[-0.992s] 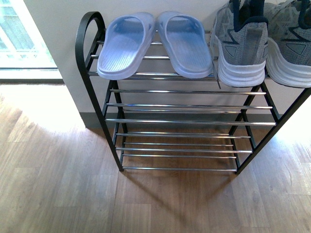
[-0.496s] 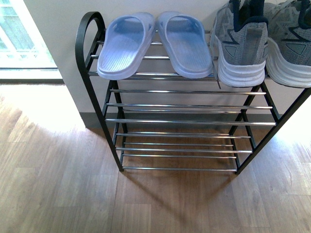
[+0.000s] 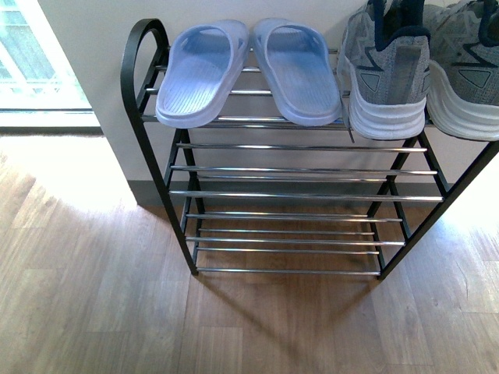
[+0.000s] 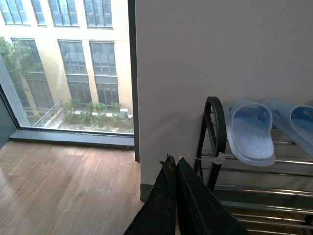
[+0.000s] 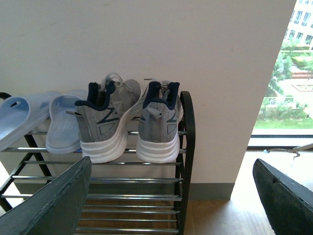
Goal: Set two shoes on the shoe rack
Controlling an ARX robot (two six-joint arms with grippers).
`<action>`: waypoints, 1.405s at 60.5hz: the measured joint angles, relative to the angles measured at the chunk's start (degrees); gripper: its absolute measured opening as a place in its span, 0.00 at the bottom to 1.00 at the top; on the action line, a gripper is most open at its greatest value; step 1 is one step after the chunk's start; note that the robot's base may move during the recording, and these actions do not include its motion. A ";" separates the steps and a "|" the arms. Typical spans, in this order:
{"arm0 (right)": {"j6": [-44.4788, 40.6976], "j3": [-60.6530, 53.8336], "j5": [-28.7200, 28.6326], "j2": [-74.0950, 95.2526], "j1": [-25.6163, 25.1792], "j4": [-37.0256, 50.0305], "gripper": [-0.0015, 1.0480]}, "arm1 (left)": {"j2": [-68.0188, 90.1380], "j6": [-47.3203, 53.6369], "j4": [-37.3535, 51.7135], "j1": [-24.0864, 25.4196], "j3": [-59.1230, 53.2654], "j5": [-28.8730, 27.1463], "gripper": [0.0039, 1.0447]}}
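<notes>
The shoe rack [image 3: 164, 167] stands against a white wall, with black uprights and chrome rod shelves. On its top shelf lie two light-blue slides [image 3: 204, 72] [image 3: 298, 68] at the left and two grey sneakers [image 3: 386, 70] [image 3: 469, 74] at the right, heels facing me. No arm shows in the front view. My left gripper [image 4: 172, 164] is shut and empty, back from the rack's left end [image 4: 215, 127]. My right gripper [image 5: 171, 196] is open and empty, back from the rack's right end, facing the sneakers [image 5: 105, 122] [image 5: 159, 122].
The floor [image 3: 93, 296] is wood planks. A floor-length window [image 3: 35, 62] is left of the wall; another window [image 5: 288, 83] is right of it. The rack's lower shelves [image 3: 296, 195] hold nothing.
</notes>
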 joint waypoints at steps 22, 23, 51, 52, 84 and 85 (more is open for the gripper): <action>0.00 0.00 0.00 0.00 0.00 0.00 0.91 | -8.90 0.00 -9.92 0.04 0.02 -0.02 0.01; 0.00 0.00 -0.02 0.00 0.00 0.00 0.91 | -8.90 -0.04 -9.92 0.04 0.02 -0.02 0.01; 0.00 0.00 -0.09 0.02 0.00 0.02 0.91 | -8.94 0.00 -9.92 0.04 0.02 -0.02 0.79; 0.00 0.00 -0.09 0.04 0.00 0.02 0.91 | -8.94 0.00 -9.92 0.04 0.02 -0.02 0.83; -0.02 0.00 -0.02 0.00 0.00 0.00 0.91 | -8.96 0.15 -9.92 0.04 0.02 -0.02 0.91; 0.00 0.00 -0.02 -0.04 0.00 0.00 0.91 | -8.96 0.15 -9.94 0.04 0.02 -0.02 0.91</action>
